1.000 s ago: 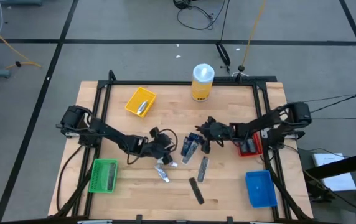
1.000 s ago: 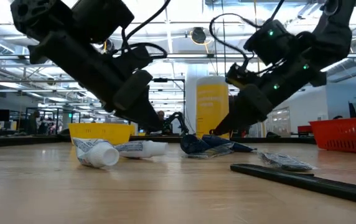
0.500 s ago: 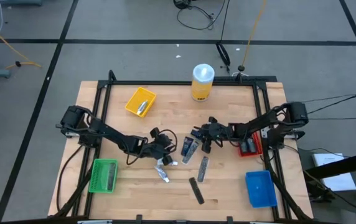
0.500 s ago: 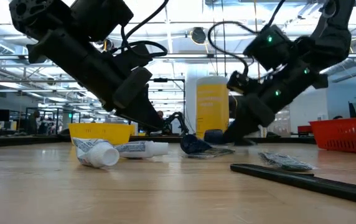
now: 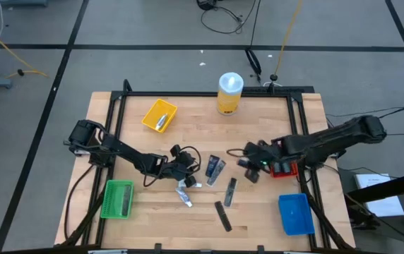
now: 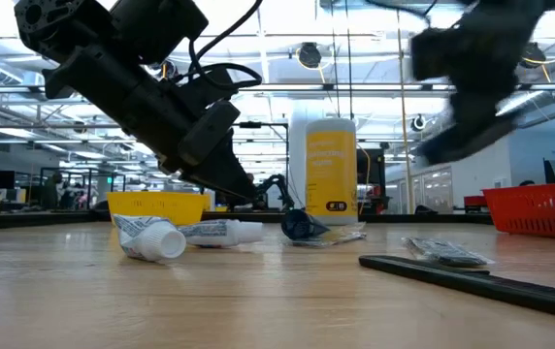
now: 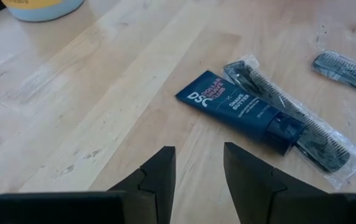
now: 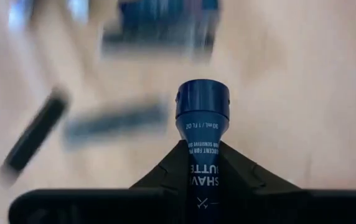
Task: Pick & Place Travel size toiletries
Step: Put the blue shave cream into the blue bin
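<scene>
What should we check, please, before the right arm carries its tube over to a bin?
1. Right gripper closed on the dark blue tube: ok, cap end sticks out past the fingers.
2. Tube lifted off the table: ok in the low view.
3. Red bin beside the right gripper: ok, close by.
4. Room left in the red bin: cannot tell, arm covers it.
5. Left gripper out of the way: ok, low over the table, fingers apart, holding nothing.
6. Second blue tube and wrapped comb left on the table: ok.
</scene>
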